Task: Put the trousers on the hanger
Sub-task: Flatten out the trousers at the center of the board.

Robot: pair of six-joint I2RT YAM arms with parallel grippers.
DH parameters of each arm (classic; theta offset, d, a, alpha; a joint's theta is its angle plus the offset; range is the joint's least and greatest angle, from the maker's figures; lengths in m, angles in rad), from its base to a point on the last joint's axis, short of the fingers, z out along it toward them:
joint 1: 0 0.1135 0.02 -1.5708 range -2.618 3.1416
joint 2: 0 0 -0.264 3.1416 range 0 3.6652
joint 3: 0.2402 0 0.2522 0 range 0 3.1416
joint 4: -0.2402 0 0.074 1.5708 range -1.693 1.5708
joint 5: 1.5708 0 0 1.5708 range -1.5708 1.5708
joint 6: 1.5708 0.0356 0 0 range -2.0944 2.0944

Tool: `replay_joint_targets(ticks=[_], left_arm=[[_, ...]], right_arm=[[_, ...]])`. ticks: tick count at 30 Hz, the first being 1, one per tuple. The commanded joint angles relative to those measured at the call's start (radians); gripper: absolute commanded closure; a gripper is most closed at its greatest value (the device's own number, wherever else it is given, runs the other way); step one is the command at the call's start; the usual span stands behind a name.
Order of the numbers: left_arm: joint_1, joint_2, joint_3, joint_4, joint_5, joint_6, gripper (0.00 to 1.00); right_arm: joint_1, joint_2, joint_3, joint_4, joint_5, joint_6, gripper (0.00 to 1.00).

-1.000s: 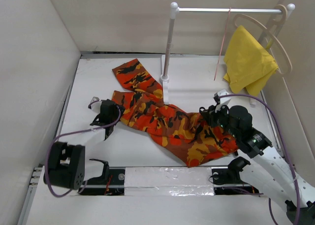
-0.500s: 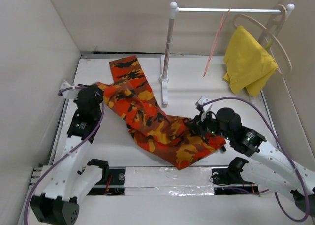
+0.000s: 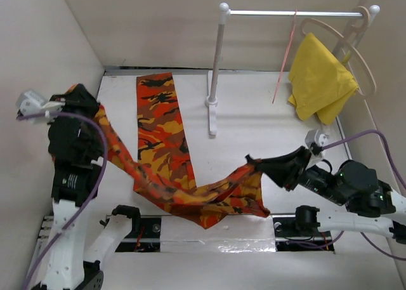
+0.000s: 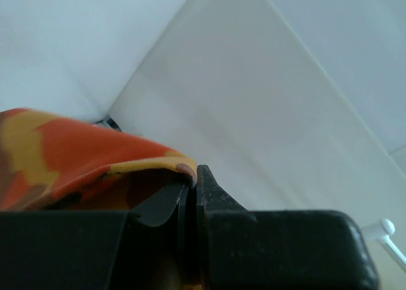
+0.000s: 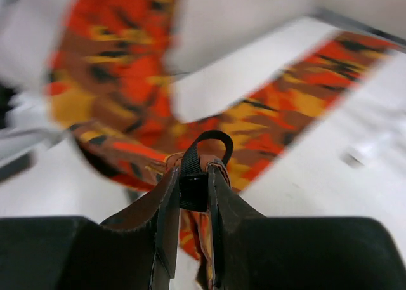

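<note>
The camouflage trousers [image 3: 162, 134] are stretched across the table between both arms. My left gripper [image 3: 77, 94] is raised at the far left and shut on one end of them; the cloth [image 4: 76, 163] shows pinched at its tips. My right gripper [image 3: 255, 164] is raised at the right, shut on the waistband and its black strap loop [image 5: 200, 157]. One leg lies flat toward the back wall. The thin pink wire hanger [image 3: 285, 58] hangs from the rail [image 3: 288, 13] at the back.
A beige wooden hanger [image 3: 342, 42] with a yellow cloth [image 3: 320, 80] hangs at the rail's right end. The rack's white post [image 3: 216, 68] stands mid-table on its base. White walls close in the left, back and right.
My left gripper rose and swung left to the wall, lifting its end of the trousers. My right gripper rose, stretching the cloth. One leg straightened toward the back.
</note>
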Motion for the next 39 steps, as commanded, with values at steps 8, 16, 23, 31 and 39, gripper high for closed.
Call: replay_joint_targets(ticks=[8,16,23,31,39], left_arm=[[-0.079,0.606,0.07,0.232,0.189,0.055,1.0],[-0.116,0.955,0.149,0.188,0.247,0.004,1.0],[-0.107,0.89,-0.054,0.272,0.248,-0.037,0.45],[-0.107,0.542,-0.52,0.311,0.202,-0.168,0.4],[-0.107,0.447,-0.807,0.327,0.333,-0.235,0.47]], right_arm=[[-0.331,-0.012,-0.174,-0.207,0.665,0.2,1.0],[-0.606,0.019,-0.26,-0.107,0.405,0.107,1.0],[-0.667,-0.009,-0.3,-0.019,0.278,0.032,1.0],[-0.676,0.031,-0.298,0.037,0.192,-0.013,1.0],[-0.676,0.04,-0.286,0.07,0.132,-0.05,1.0]])
